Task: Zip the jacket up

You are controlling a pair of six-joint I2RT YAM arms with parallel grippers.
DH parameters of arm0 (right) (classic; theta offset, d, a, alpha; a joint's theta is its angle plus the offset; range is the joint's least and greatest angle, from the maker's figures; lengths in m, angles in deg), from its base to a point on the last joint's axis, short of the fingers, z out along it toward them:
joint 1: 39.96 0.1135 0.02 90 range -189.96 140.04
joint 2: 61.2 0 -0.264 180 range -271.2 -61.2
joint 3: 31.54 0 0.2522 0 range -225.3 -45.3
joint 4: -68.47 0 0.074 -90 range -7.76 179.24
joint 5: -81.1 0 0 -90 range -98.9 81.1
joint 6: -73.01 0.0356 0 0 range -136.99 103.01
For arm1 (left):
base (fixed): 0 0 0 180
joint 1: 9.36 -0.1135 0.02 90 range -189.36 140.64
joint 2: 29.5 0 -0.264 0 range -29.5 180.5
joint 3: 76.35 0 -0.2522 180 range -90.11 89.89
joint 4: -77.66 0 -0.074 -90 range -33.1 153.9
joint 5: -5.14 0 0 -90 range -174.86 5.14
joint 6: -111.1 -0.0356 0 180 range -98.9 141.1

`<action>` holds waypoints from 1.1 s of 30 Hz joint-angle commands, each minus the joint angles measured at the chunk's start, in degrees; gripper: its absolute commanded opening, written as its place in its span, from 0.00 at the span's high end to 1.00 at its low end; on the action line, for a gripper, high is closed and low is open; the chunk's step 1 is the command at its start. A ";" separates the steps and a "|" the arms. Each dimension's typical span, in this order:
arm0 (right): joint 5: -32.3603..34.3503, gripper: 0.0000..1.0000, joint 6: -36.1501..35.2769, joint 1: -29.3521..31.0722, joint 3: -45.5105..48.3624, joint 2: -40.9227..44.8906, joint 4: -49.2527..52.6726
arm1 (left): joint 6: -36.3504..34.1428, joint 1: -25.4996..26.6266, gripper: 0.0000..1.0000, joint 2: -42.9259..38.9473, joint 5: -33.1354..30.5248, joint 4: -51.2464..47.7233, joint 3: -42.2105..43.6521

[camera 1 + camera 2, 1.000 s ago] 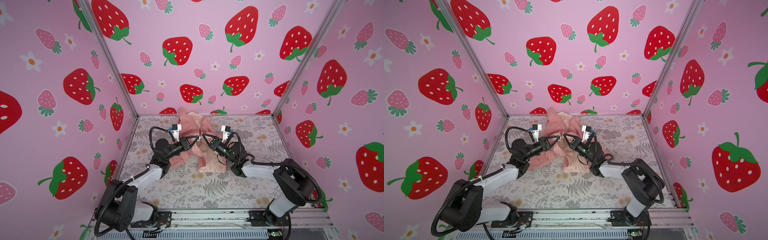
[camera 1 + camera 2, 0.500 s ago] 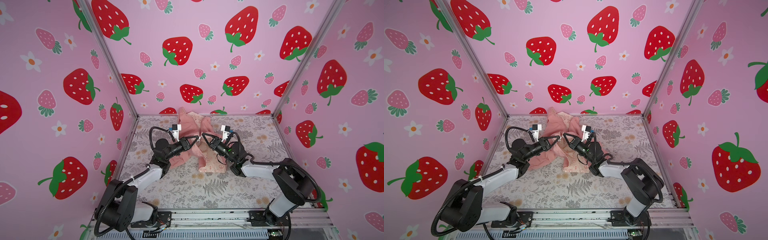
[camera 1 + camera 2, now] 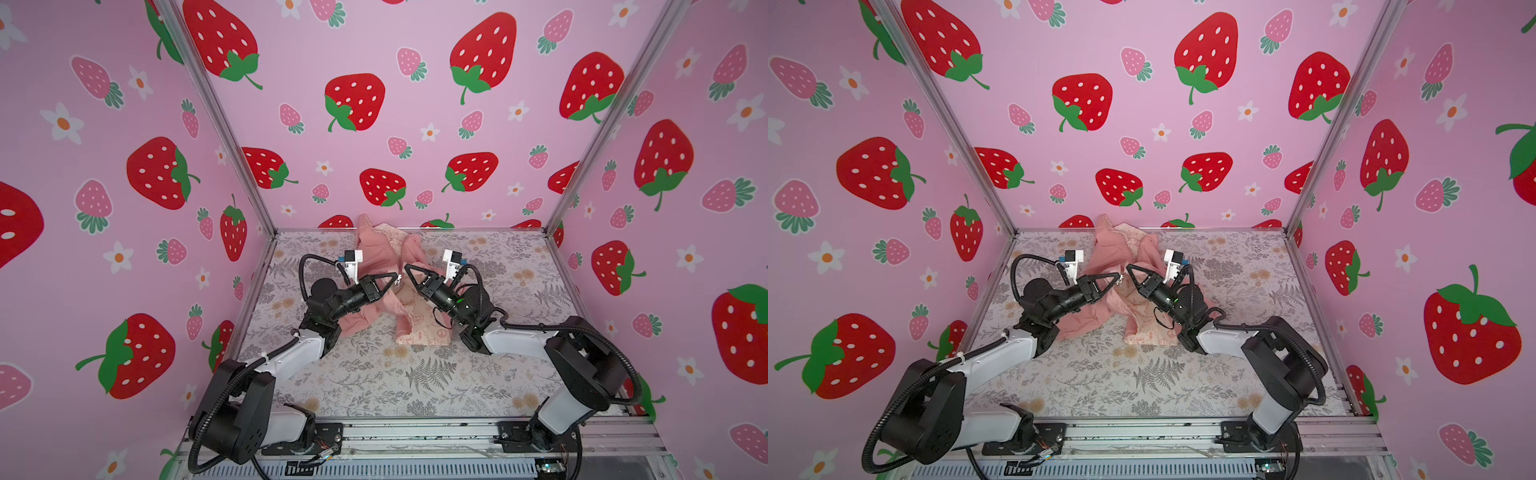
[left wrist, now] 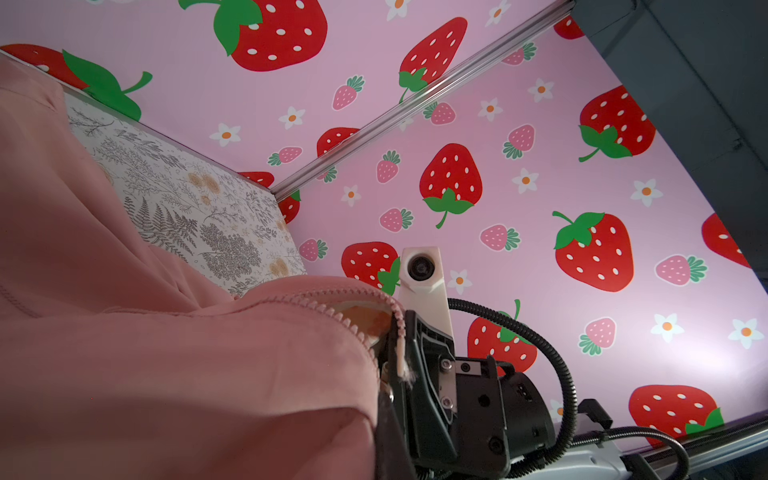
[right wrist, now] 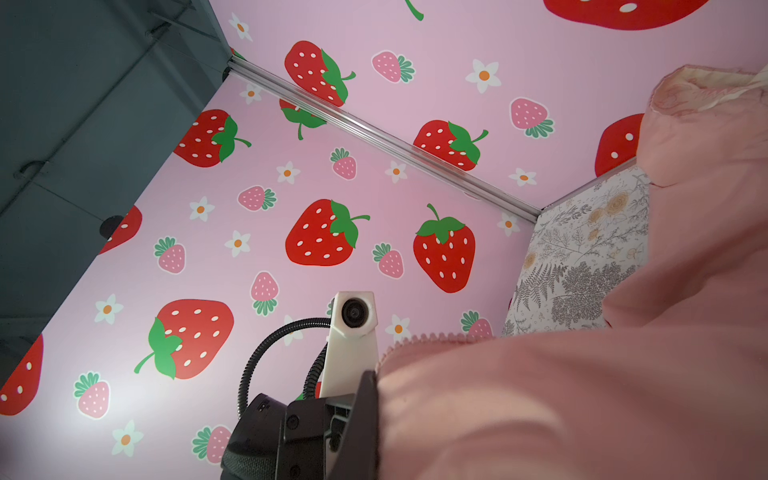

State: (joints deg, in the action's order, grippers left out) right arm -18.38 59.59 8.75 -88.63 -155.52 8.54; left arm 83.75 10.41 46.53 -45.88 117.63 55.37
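Over the crumpled salmon-pink jacket (image 3: 376, 257), left claw (image 3: 395, 277) and right claw (image 3: 408, 269) each pinch its zipper edge, tips nearly meeting; print on its lining (image 3: 422, 322) is too small to read.

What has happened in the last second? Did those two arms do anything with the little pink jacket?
Nothing visibly changed. The left gripper and the right gripper stay shut on the zipper edges of the jacket, with their tips close together over its middle. The jacket is bunched and unzipped, just as it was.
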 commanded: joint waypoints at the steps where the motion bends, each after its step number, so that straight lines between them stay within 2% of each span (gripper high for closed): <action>1: -0.11 1.00 1.03 0.54 -0.16 -0.51 -4.03 | -0.08 0.13 1.00 -1.68 -0.15 2.47 -0.19; 33: 0.60 1.00 0.37 1.32 -0.09 -0.60 -2.64 | 1.24 0.13 1.00 -1.04 -0.53 4.13 -1.78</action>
State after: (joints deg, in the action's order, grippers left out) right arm -18.31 59.70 9.66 -88.63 -155.85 8.59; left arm 84.41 10.41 45.76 -46.84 117.98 55.37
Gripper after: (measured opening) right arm 0.052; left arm 0.055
